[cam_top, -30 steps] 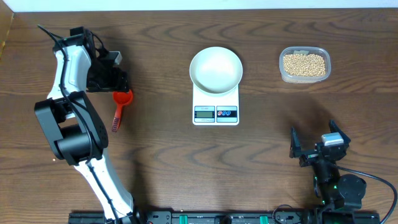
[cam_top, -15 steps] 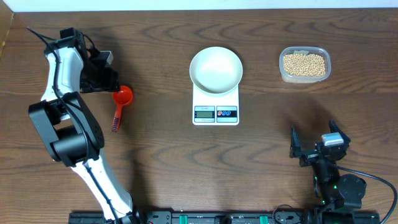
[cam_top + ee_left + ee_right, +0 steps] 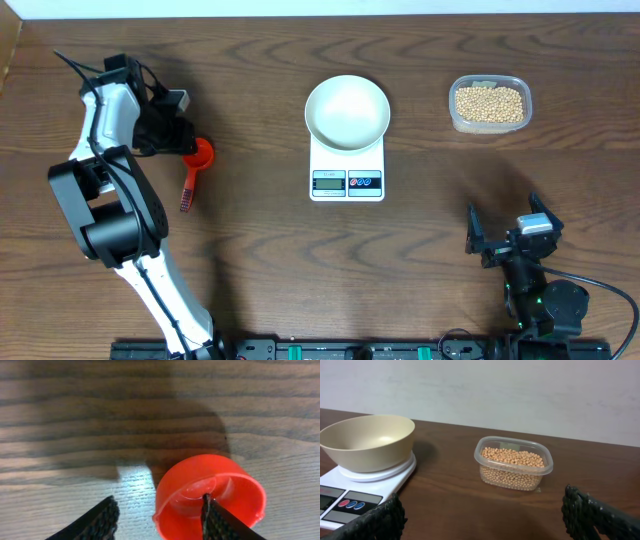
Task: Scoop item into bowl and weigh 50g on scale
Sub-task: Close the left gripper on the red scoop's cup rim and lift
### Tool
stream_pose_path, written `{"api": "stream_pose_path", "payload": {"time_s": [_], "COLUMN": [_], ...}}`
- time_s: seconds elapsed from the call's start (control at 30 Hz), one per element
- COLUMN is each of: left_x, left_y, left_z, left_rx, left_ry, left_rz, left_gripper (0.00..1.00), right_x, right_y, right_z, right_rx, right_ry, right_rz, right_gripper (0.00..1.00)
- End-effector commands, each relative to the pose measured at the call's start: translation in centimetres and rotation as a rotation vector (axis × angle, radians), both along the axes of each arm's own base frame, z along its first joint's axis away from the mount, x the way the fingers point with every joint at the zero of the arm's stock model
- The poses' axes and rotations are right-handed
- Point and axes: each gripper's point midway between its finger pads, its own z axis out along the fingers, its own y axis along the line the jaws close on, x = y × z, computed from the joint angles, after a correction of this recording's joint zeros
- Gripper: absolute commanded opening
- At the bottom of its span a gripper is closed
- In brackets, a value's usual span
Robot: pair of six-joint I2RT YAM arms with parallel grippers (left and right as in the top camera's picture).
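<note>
A red plastic scoop (image 3: 200, 152) lies on the table at the left, its handle pointing toward the front. My left gripper (image 3: 186, 143) is open at its cup. In the left wrist view one finger is inside the red cup (image 3: 210, 492) and the other is outside its left wall (image 3: 157, 522). The white bowl (image 3: 347, 112) stands empty on the white scale (image 3: 347, 165). The tan beans (image 3: 489, 103) fill a clear tub (image 3: 455, 118) at the back right. My right gripper (image 3: 510, 240) is open and empty; its view shows the bowl (image 3: 367, 440), the scale (image 3: 350, 495) and the beans (image 3: 512, 460).
The scale's display and buttons face the front edge. The left arm's base and links stand along the left side. A pale wall rises behind the table in the right wrist view.
My left gripper pulled back to the left, then came back right and down onto the scoop's cup. The scoop has barely shifted. The right arm has not moved.
</note>
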Motion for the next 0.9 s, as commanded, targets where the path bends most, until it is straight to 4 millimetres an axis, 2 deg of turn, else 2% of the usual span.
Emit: {"api": "stream_pose_path", "payload": {"time_s": [0.0,0.27,0.47,0.53,0.67,0.87], "left_x": [-0.4,0.0,0.0,0.2,0.5,1.5], "left_y": [-0.4,-0.5,-0.5,-0.4,-0.3,0.1], "left_z": [-0.5,-1.1,-1.6,-1.6,-1.6,-1.2], "left_rx": [-0.016,-0.020,-0.018,-0.015,-0.014,-0.023], "left_ry": [0.009,-0.014,-0.022,-0.029,-0.037,-0.049], "left_rz": [-0.015,-0.015,-0.015,-0.015,0.012,0.190], "left_gripper": [0.50,0.45,0.36,0.31,0.10,0.07], "right_x": [0.0,0.0,0.0,0.0,0.0,0.0], "right_y": [0.1,0.1,0.1,0.1,0.1,0.1], "right_z": [-0.1,-0.1,-0.1,-0.1,-0.1,-0.1], "right_rx": [-0.011,-0.011,-0.011,-0.011,-0.011,-0.011], "right_ry": [-0.002,-0.002,-0.003,-0.003,-0.003,-0.002], "right_rz": [0.006,0.006,0.006,0.006,0.006,0.006], "right_gripper": [0.99,0.99,0.99,0.99,0.99,0.99]}}
